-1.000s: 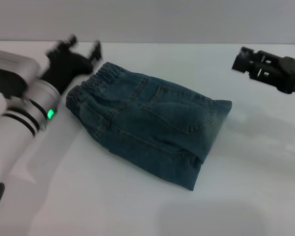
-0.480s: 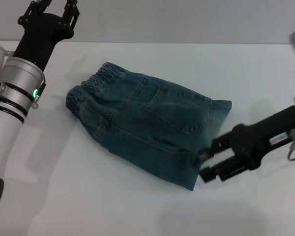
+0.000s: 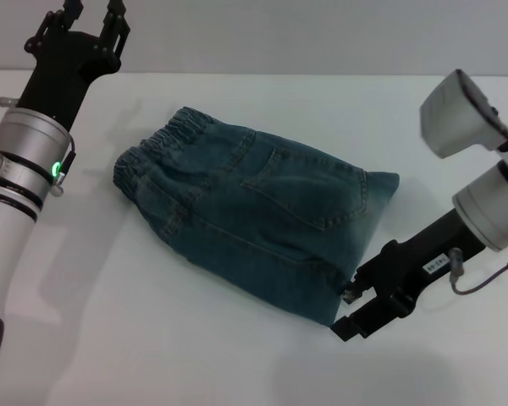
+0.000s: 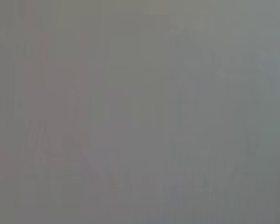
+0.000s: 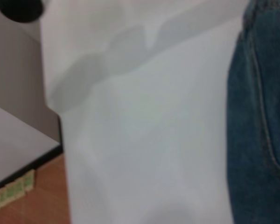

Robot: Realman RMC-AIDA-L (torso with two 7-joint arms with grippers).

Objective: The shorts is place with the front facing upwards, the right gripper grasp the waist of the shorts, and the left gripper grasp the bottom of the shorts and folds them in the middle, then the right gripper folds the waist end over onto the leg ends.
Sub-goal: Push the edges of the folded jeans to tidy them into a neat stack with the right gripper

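The shorts (image 3: 254, 216) lie folded into a compact bundle on the white bench (image 3: 195, 347), with the gathered waistband (image 3: 157, 144) toward the robot's left and a stitched pocket facing up. The right claw (image 3: 349, 313) sits low at the bundle's near right corner, its fingers apart and just beside the denim. The left claw (image 3: 86, 15) is raised at the far left, well away from the shorts, fingers spread.
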